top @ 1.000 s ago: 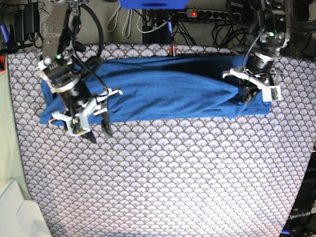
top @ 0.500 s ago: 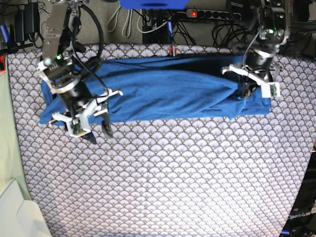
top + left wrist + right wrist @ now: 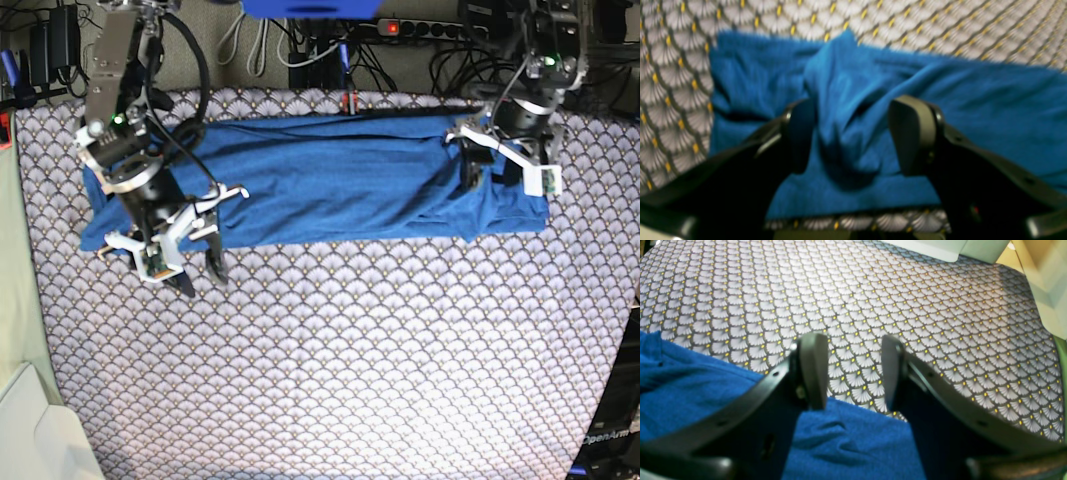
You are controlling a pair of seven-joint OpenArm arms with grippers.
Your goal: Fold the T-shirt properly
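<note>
Scallop-patterned tablecloth under long blue T-shirt along far edge. Left gripper spread over raised ridge; right gripper spread, empty. Risk: bunched crease spoiling fold.

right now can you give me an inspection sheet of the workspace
surface: table under a scale-patterned cloth, grey with yellow dots.
job's things: T-shirt, blue, lying as a long band across the far side of the cloth; a raised fold of it stands between the left pincer's fingers.
clutter: nothing seen on the cloth.
grippers: left pincer open over the shirt's end, fabric between its fingers but not clamped; right pincer open at the shirt's near edge, holding nothing.
cables: power strip and loose wires behind the table's far edge.
surroundings: pale green box at the near corner on the right arm's side.
</note>
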